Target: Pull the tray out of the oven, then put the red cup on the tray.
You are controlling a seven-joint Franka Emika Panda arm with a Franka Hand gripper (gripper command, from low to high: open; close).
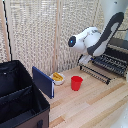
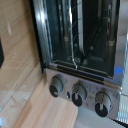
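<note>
- The table (image 1: 90, 102) is pale wood; the black case (image 1: 20, 97) stands open at the exterior view's left, well apart from the oven.
- The oven (image 1: 116, 55) sits at the exterior view's right, its door (image 1: 95, 72) folded down toward the cup.
- My arm (image 1: 95, 40) hangs just in front of the oven; my tool is hidden, so I cannot tell its state.
- The tray (image 1: 111, 63) lies in the oven's mouth.
- The blue board (image 1: 43, 81) stands beside the case.
- The cup (image 1: 76, 83) stands upright between board and oven.
- The oven's knobs (image 2: 79, 94) show low in my wrist view.

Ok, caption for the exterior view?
Panda arm reaching over the oven, red cup waiting on the wooden table.
</note>
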